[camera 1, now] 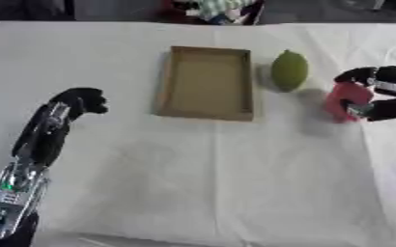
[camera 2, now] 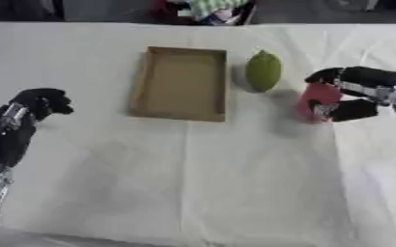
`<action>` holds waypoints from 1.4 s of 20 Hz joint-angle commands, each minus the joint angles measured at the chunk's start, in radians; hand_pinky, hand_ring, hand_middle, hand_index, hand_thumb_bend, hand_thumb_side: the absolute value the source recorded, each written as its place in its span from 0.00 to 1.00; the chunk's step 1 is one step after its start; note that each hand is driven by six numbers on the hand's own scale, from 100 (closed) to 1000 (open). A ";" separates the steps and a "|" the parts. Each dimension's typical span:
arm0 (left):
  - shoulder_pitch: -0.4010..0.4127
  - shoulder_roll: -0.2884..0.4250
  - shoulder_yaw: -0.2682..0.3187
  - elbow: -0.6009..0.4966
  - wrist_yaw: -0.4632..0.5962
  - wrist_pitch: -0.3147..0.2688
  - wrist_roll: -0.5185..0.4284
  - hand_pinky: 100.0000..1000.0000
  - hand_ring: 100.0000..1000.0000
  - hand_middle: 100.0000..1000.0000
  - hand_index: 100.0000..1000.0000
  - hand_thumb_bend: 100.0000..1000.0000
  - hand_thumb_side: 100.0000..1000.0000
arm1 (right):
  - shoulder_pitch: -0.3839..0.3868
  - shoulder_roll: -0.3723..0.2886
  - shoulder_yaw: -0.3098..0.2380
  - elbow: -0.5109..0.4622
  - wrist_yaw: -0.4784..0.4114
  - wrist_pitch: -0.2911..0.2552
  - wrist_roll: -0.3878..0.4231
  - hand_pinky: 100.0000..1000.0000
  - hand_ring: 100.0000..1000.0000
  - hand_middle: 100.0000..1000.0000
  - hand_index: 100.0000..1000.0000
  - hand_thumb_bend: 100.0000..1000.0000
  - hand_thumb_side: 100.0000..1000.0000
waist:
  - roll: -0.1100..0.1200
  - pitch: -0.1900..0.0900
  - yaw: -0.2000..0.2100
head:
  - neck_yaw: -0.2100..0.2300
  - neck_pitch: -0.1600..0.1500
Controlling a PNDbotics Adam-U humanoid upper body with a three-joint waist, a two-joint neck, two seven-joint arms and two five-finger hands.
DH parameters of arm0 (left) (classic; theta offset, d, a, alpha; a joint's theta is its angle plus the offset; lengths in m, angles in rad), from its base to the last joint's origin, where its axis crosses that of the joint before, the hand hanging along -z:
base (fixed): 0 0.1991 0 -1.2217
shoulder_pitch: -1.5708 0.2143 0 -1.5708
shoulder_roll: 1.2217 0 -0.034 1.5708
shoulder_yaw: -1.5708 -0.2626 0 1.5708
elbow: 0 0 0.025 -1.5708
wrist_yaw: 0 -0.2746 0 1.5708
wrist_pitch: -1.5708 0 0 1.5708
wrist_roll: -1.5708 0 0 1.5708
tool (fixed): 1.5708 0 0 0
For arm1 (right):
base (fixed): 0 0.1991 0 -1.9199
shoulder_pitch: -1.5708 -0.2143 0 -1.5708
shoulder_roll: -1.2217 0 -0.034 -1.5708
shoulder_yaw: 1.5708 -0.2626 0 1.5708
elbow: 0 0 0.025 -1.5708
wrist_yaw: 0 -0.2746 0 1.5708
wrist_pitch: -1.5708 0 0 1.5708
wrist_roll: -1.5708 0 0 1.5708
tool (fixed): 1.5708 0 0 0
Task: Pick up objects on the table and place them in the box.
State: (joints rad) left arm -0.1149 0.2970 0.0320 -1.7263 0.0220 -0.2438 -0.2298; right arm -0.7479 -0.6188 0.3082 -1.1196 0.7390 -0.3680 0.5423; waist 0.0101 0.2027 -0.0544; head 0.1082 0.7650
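My right hand (camera 2: 346,96) has fingers above and thumb below, curled round the pink object (camera 2: 317,107), at the right side of the table (camera 2: 193,183). I can't tell whether the pink object is lifted clear or touching the cloth; it casts a shadow just beside it.

The key relation: the box (camera 1: 205,83) lies to the left of my right hand, with the green fruit (camera 1: 289,70) standing between them, just beside the box's right wall. Judging from that, the carry has to go over or around the fruit, or it gets knocked. The box's long axis runs away from me; it looks empty, so nothing is placed yet.

My left hand (camera 1: 81,101) is idle at the left, fingers curled, holding nothing, well apart from the box. The right hand is much nearer both objects.

Hard to make out: what the pink object is — just a blocky pink shape, its right part hidden by my fingers. My right forearm is cut off at the frame edge.
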 commanded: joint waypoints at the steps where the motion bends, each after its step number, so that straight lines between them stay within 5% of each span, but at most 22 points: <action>1: -0.009 0.021 0.000 -0.011 0.000 -0.001 -0.002 0.68 0.58 0.57 0.73 0.00 1.00 | -0.006 -0.010 -0.002 0.009 0.016 -0.005 0.001 0.78 0.80 0.83 1.00 0.00 0.52 | 0.001 -0.012 0.000 | 0.000 0.005; 2: -0.009 0.021 0.000 -0.011 0.000 -0.001 -0.002 0.68 0.58 0.57 0.73 0.00 1.00 | -0.006 -0.009 -0.002 0.007 0.018 -0.006 -0.003 0.76 0.78 0.80 1.00 0.00 0.44 | 0.001 -0.012 0.000 | 0.000 0.005; 3: -0.009 0.021 0.000 -0.011 0.000 0.000 -0.002 0.68 0.58 0.57 0.73 0.00 1.00 | -0.007 -0.009 -0.003 0.005 0.021 -0.005 -0.009 0.73 0.75 0.75 1.00 0.00 0.26 | 0.000 -0.012 0.000 | 0.000 0.005; 4: -0.009 0.021 0.000 -0.011 0.000 0.000 -0.002 0.68 0.58 0.57 0.73 0.00 1.00 | -0.008 -0.008 -0.004 0.002 0.023 -0.005 -0.017 0.71 0.73 0.73 1.00 0.00 0.23 | 0.000 -0.012 0.000 | 0.000 0.005; 6: -0.009 0.021 0.000 -0.011 0.000 0.000 -0.002 0.68 0.58 0.57 0.73 0.00 1.00 | -0.008 -0.008 -0.003 0.000 0.027 -0.003 -0.031 0.71 0.73 0.73 1.00 0.00 0.23 | 0.000 -0.012 0.001 | 0.000 0.005; 7: -0.009 0.020 0.000 -0.011 0.000 0.000 -0.002 0.68 0.58 0.57 0.73 0.00 1.00 | -0.008 -0.008 -0.004 -0.001 0.028 -0.003 -0.038 0.56 0.55 0.54 0.96 0.00 0.21 | 0.000 -0.012 0.001 | 0.000 0.005; 13: -0.009 0.020 0.000 -0.010 0.001 0.000 -0.001 0.68 0.58 0.57 0.73 0.00 1.00 | -0.023 -0.007 -0.020 -0.037 0.047 0.019 -0.228 0.42 0.41 0.35 0.88 0.00 0.18 | 0.000 -0.011 0.001 | 0.001 0.005; 19: -0.009 0.020 0.000 -0.010 0.002 0.000 -0.002 0.68 0.58 0.57 0.73 0.00 1.00 | -0.043 -0.005 -0.023 -0.050 0.070 0.023 -0.326 0.35 0.33 0.27 0.84 0.00 0.16 | -0.001 -0.012 0.001 | 0.001 0.005; 22: -0.008 0.020 -0.001 -0.010 0.003 0.000 -0.003 0.68 0.58 0.57 0.73 0.00 1.00 | -0.059 -0.005 -0.025 -0.064 0.071 0.022 -0.343 0.35 0.32 0.27 0.84 0.00 0.22 | -0.002 -0.012 0.002 | 0.000 0.005; 23: -0.008 0.020 -0.001 -0.010 0.003 0.000 -0.003 0.68 0.58 0.57 0.73 0.00 1.00 | -0.066 -0.005 -0.024 -0.070 0.070 0.022 -0.346 0.35 0.32 0.27 0.84 0.00 0.15 | -0.002 -0.013 0.002 | 0.000 0.005; 28: -0.008 0.021 -0.002 -0.010 0.005 0.000 -0.005 0.68 0.58 0.57 0.73 0.00 1.00 | -0.117 0.004 -0.016 -0.094 0.073 0.017 -0.345 0.36 0.33 0.27 0.84 0.00 0.15 | -0.002 -0.016 0.002 | 0.000 0.005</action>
State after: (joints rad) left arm -0.1149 0.2970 0.0304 -1.7261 0.0224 -0.2417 -0.2325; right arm -0.8403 -0.6004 0.2980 -1.1890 0.8055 -0.3493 0.2001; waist 0.0096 0.2038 -0.0537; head 0.1082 0.7650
